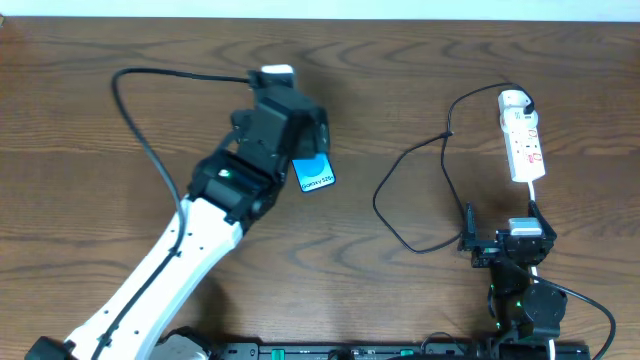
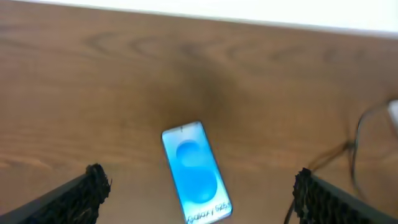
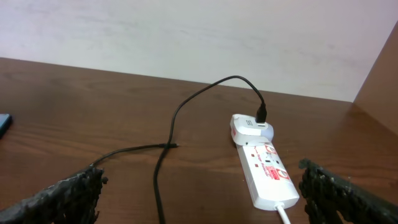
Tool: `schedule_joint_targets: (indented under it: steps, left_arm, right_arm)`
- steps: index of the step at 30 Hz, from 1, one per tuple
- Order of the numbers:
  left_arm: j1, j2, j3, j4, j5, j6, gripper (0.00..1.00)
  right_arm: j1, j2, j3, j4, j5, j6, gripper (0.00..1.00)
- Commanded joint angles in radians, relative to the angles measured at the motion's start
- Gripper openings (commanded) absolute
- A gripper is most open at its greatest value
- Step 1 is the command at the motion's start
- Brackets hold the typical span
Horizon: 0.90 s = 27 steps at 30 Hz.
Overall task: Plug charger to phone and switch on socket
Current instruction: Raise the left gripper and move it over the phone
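Left gripper (image 2: 200, 182): rough black fingers spread wide, empty. One slim, glossy rectangular phone (image 2: 195, 171) is seen between them, lying on the grained wooden table (image 2: 74, 93). Right gripper (image 3: 202, 180): equally wide, empty. One elongated white plastic socket (image 3: 264, 167) lies ahead-right, and one thin black charger (image 3: 186, 102) loops ahead.

Blue-lit phone (image 2: 196, 172) lying flat, black charger (image 3: 168, 147) plugged into white socket (image 3: 266, 168), well apart
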Motion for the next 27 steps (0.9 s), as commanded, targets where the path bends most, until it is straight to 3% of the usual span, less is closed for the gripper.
schedule_joint_targets:
  steps: [1,16,21,27]
  left_arm:
    - [-0.015,0.029,0.020,-0.022,-0.034,0.032,0.97]
    - [0.028,0.280,0.020,0.083,-0.018,-0.174,0.97]
    - [0.080,0.337,0.020,0.145,0.089,-0.188,0.98]
    - [0.135,0.412,0.020,0.160,0.178,-0.291,0.97]
  right_arm:
    - [-0.002,-0.005,-0.002,-0.004,0.007,0.014,0.99]
    - [-0.002,-0.005,-0.002,-0.004,0.007,0.014,0.99]
    - [-0.002,-0.005,-0.002,-0.004,0.007,0.014,0.99]
    - [-0.002,-0.005,-0.002,-0.004,0.007,0.014,0.99]
